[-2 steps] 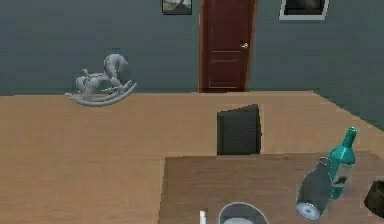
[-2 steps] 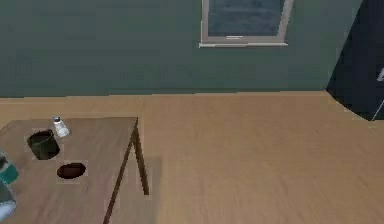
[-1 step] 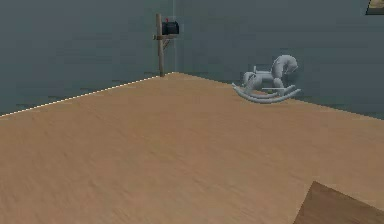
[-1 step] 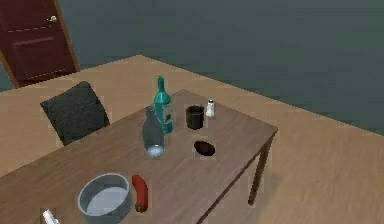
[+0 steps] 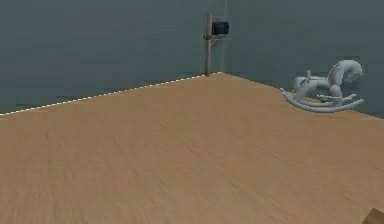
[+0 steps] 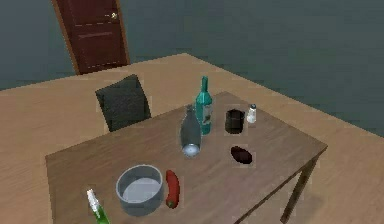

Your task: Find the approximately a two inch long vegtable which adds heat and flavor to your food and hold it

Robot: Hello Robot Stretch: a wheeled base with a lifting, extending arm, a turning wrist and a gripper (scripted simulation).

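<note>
On the table, from the left: 1 small white-topped bottle, 1 grey bowl, then 1 red pepper lying just right of the bowl, close to the near edge. Farther right stand 1 clear bottle, 1 green bottle and 1 dark cup. The pepper is likely light, smooth and slightly soft, so grasp it across its middle. I cannot tell how the fingers stand.

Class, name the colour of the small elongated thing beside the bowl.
The elongated thing beside the bowl is red; best in the arm side view.
</note>
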